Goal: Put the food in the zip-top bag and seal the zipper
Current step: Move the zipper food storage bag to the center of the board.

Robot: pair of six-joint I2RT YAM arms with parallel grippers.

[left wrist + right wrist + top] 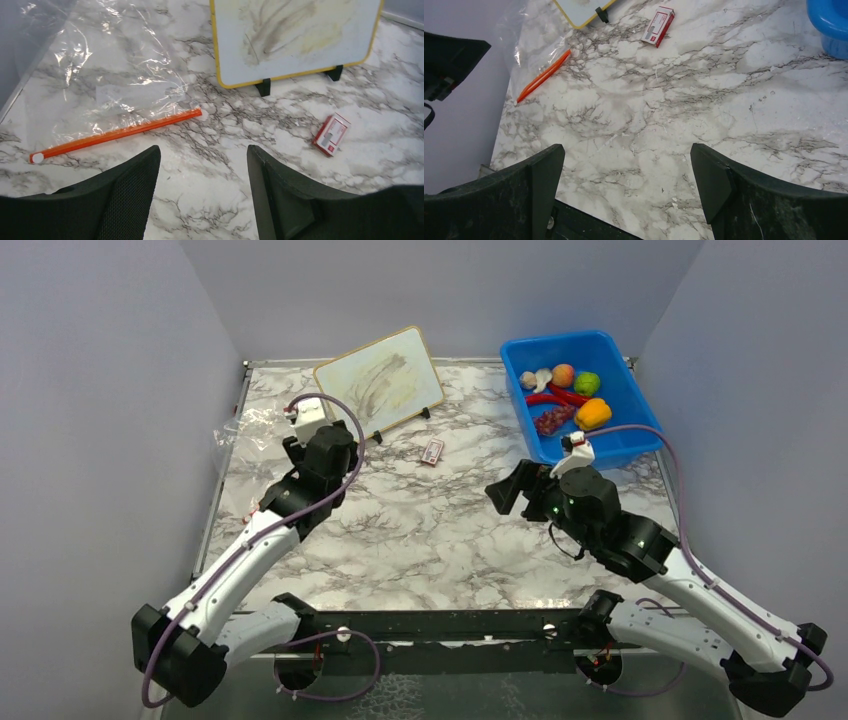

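- The zip-top bag (pixel 115 75) lies flat on the surface just ahead-left of your left jaws: thin, slippery film, likely to buckle
- Pinch its zipper (pixel 117 132), the stiff edge nearest those jaws
- The food (pixel 592 413), probably light, sits in the blue bin (pixel 610 452) ahead-right of your right jaws
- Both jaws stand apart, empty

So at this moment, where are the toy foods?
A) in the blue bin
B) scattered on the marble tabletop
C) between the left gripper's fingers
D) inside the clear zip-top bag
A: the top view shows the toy foods all lying together in the blue bin at the far right, while the zip-top bag lies flat at the far left with no food visible in it.
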